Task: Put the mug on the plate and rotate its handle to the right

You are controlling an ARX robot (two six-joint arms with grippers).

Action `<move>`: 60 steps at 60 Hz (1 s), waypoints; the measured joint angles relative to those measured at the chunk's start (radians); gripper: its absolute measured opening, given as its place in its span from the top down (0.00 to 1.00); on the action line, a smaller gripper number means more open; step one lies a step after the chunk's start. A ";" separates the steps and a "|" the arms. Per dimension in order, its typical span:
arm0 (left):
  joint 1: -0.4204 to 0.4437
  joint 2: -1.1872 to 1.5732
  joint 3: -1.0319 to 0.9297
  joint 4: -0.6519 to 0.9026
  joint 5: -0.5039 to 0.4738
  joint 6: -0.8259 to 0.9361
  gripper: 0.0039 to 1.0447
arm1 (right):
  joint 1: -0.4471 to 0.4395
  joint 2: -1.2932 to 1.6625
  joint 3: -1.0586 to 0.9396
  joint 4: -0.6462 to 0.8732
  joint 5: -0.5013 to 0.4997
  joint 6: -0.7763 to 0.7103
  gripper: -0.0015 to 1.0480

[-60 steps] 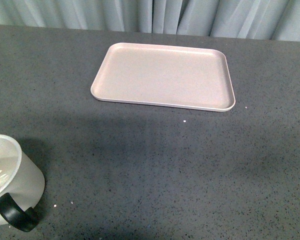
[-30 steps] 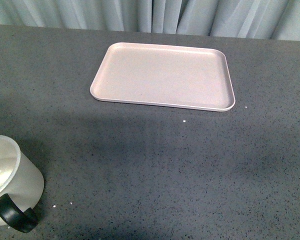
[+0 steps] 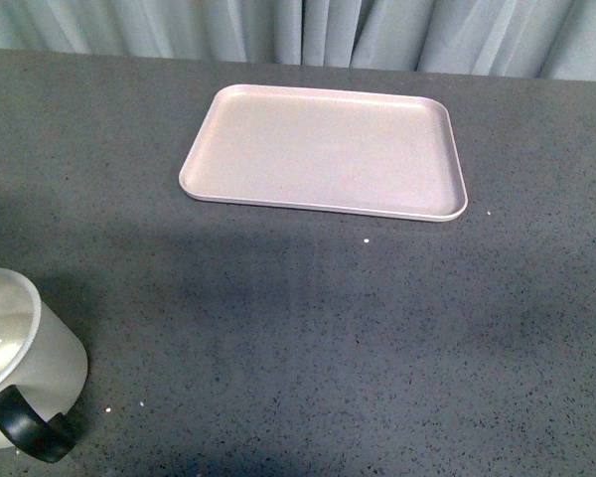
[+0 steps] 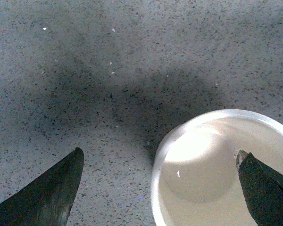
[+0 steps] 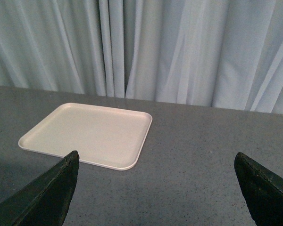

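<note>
**Mug waiting at near left, tray far off**

The white enamel mug is standing upright on the speckled grey table at the near left. Its glossy black loop handle is pointing toward the near edge. It is sitting well apart from the pale pink rectangular tray, which is lying far and centre. The left gripper is hovering over the mug's rim with its jaws spread wide. The right gripper is hanging agape, facing the tray.

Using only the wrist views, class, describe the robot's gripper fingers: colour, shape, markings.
Only finger ends show. The left gripper has two matte, near-black fingers tapering to wedge-like points. The right gripper looks the same. No cables or markings are visible; the front view shows neither arm.
</note>
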 joint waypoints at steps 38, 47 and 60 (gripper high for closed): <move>-0.022 0.148 0.016 0.031 -0.011 0.006 0.71 | 0.000 0.000 0.000 0.000 0.000 0.000 0.09; -0.035 0.127 0.018 -0.011 -0.010 -0.009 0.92 | 0.000 0.000 0.000 0.000 0.000 0.000 0.09; -0.035 0.091 0.050 -0.115 0.003 -0.033 0.98 | 0.000 0.000 0.000 0.000 0.000 0.000 0.09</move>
